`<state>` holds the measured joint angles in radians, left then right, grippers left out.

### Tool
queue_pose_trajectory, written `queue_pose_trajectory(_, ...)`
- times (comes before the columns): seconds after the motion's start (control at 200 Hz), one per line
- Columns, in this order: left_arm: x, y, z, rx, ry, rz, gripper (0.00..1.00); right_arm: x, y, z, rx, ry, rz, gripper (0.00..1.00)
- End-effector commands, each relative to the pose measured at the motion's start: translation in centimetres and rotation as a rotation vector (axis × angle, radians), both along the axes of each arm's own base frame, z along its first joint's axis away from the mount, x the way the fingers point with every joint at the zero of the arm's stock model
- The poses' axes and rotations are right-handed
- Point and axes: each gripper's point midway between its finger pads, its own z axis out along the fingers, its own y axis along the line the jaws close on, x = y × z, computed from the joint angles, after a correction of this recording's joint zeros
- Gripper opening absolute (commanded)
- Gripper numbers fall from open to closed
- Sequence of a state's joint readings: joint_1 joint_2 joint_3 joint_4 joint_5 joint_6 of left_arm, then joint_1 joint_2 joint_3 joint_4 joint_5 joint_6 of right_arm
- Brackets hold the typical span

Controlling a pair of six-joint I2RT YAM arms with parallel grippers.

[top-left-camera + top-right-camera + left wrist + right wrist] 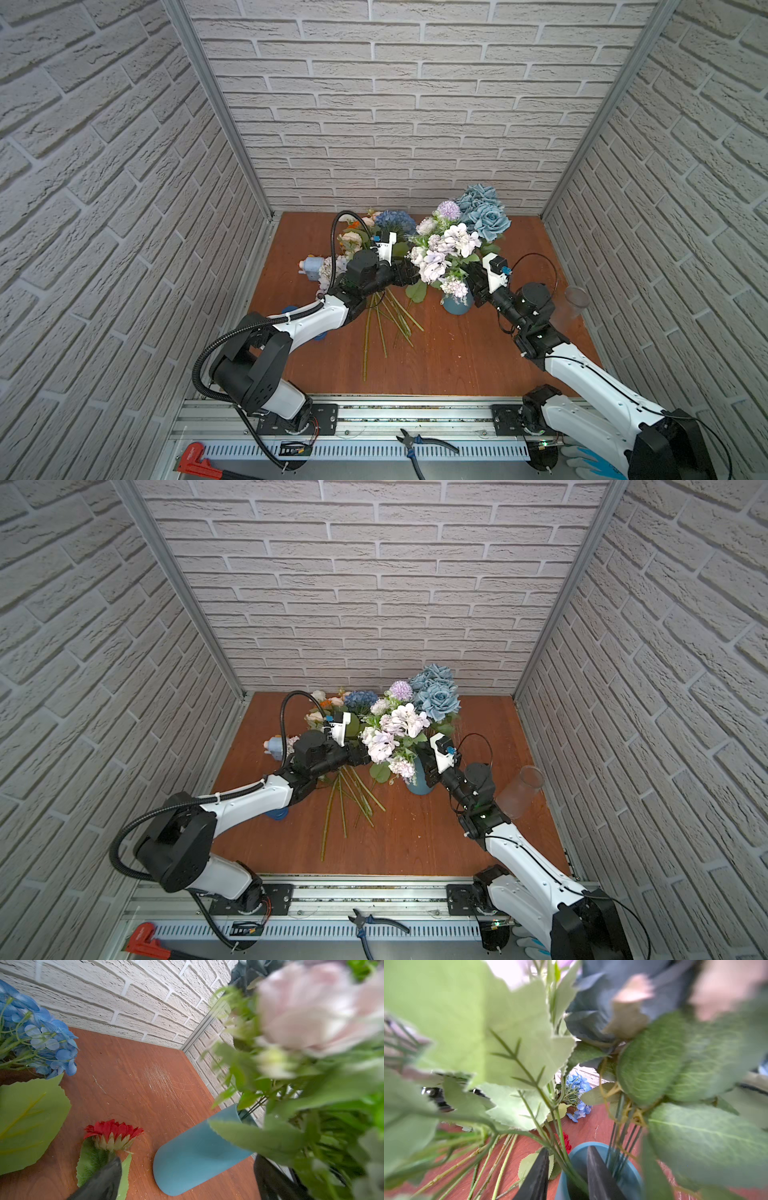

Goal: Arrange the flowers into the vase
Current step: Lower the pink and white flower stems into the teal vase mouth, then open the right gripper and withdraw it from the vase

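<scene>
Wooden table [457,365]: one blue vase [456,307], one lilac bunch [455,243], one blue-rose bunch [484,216] inside.

Reddish-brown wood worktop [457,361], kinda scratched toward the far side. A blue vase [457,305] stands right of centre. Loose flowers [395,222] lie left of it, stems pointing near. Clear cup [575,301] by the right wall, small pale-blue object [311,266] on the left.
</scene>
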<state>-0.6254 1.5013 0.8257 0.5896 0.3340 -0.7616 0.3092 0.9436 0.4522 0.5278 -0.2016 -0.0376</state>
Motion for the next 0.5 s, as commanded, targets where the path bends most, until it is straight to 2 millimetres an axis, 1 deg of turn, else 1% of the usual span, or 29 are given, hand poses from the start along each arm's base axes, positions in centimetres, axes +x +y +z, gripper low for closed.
queue_pose_trajectory(0.0, -0.1, -0.3, 1.9, -0.028, -0.054, -0.003, 0.98, 0.2, -0.7, 0.8, 0.008, -0.012, -0.042, 0.34)
queue_pose_trajectory(0.135, -0.1, -0.2, 2.6, -0.034, -0.067, -0.003, 0.98, -0.5, -1.4, 1.0, -0.019, -0.006, -0.063, 0.34)
queue_pose_trajectory(0.215, -0.2, -0.5, 3.1, -0.035, -0.077, -0.014, 0.98, -1.1, -1.7, 1.1, -0.034, 0.013, -0.071, 0.34)
queue_pose_trajectory(0.4, -1.0, -2.5, 3.5, 0.016, -0.105, -0.064, 0.98, -2.6, -2.5, 1.6, -0.072, 0.036, -0.087, 0.34)
queue_pose_trajectory(0.49, -1.2, -3.0, 3.6, 0.018, -0.111, -0.073, 0.98, -3.0, -2.9, 1.8, -0.076, 0.038, -0.102, 0.34)
